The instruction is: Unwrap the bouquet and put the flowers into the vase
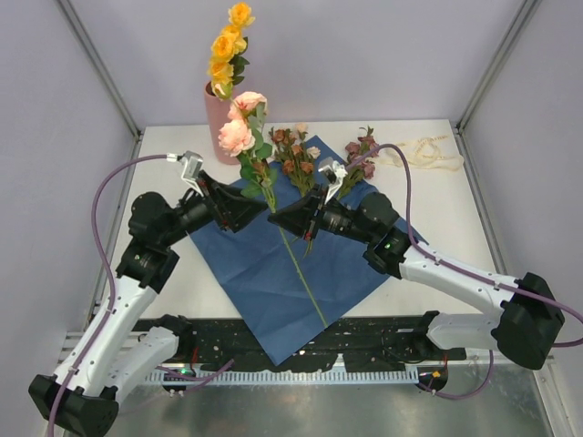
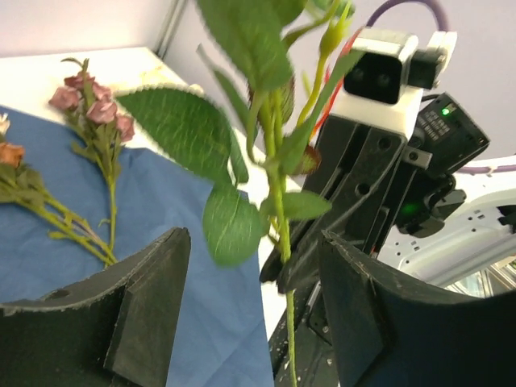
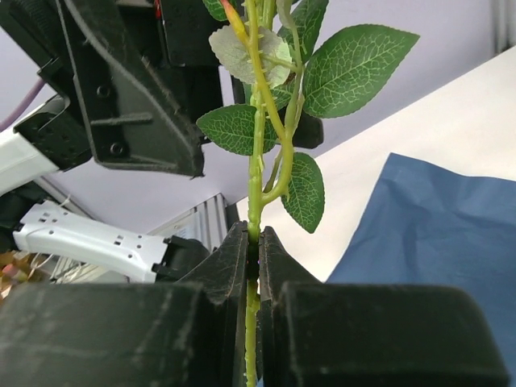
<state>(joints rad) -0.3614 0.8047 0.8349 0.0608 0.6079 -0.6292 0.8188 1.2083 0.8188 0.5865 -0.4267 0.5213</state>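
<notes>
1. Desk (image 1: 455, 218) carries everything you need, all of it between the two arms and the back wall
2. Blue paper (image 1: 246, 273) lies spread flat in the middle, and the cream ribbon (image 1: 424, 150) sits off at the far right corner, so you can count the unwrapping as done
3. Vase (image 1: 215, 116) stands upright at the far edge, left of centre, with the yellow flowers (image 1: 228, 45) in it; I judge that as one bunch placed and the rest to go
4. Peach rose stem (image 1: 239, 132) is the one you are handling: its blooms hang just beside the vase, in front of it and not in it, and its long green stalk runs down over the paper toward the near edge
5. Rust sprigs (image 1: 293, 159) and the mauve sprig (image 1: 360, 153) wait at the paper's far edge, apart from both tools
6. Right tool (image 3: 255, 254) has its jaws closed tight on the stalk, just below the leaves, so it carries the rose
7. Left tool (image 2: 254, 274) stands with its fingers well apart and grips nothing; the stalk passes between them, touching neither, close beside the right tool's grip, which looks to you like the set-up for a second hold or a hand-over
</notes>
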